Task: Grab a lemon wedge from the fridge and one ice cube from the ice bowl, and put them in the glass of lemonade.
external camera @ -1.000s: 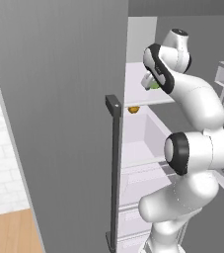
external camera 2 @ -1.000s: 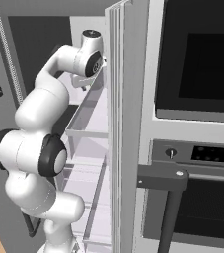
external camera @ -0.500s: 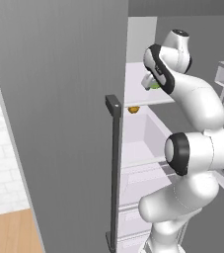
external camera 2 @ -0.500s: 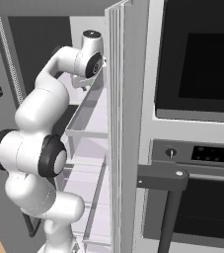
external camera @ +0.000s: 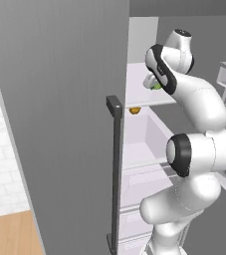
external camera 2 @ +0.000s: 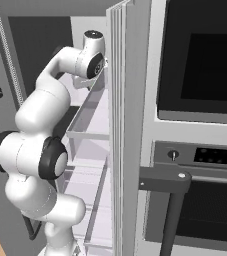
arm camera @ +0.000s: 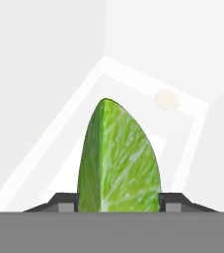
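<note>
Arm: the white arm reaches up into the open fridge (external camera: 84,74), its hand at an upper white shelf (external camera: 144,97)
Gripper (arm camera: 118,202): seen in the hand view, one dark finger (arm camera: 64,201) on each side of the lemon wedge (arm camera: 118,158)
Fingers: pressed against both sides of the wedge, gripping it
Lemon wedge: green, standing point up on the white shelf; the left base view gives just a green sliver beside the wrist
Left base view: a tiny orange-brown item (external camera: 135,110) in the open bin below the hand; the grey door's dark bar handle (external camera: 115,169) in front
Right base view: the wrist goes behind the open door's edge; a black-fronted oven column (external camera 2: 200,125) stands to the right
</note>
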You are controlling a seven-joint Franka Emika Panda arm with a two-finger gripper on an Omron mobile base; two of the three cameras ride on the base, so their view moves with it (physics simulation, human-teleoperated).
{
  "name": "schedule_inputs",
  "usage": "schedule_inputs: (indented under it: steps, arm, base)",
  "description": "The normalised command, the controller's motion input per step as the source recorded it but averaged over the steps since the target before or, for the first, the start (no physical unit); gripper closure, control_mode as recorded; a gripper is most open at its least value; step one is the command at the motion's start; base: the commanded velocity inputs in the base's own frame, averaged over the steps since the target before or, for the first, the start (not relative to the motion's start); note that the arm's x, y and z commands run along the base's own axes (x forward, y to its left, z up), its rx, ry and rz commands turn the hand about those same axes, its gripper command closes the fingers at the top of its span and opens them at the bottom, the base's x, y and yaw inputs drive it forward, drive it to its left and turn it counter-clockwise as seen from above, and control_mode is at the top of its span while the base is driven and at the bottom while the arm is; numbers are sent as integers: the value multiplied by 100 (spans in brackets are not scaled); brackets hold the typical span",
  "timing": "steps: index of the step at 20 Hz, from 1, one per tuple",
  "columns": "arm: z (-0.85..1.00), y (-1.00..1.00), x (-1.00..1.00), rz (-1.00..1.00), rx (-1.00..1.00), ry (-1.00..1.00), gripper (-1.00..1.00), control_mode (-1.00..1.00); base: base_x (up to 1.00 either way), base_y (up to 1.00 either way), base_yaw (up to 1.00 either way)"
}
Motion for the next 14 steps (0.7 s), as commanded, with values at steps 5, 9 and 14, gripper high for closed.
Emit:
schedule_inputs:
  steps: [5,9,14]
  arm:
    - [-4,0,-23,0,0,0,100,-100]
    - [-13,6,-65,0,0,-1,100,-100]
    - [0,15,-67,0,0,0,100,-100]
  base:
    - [0,0,0]
    - [0,0,0]
    - [0,0,0]
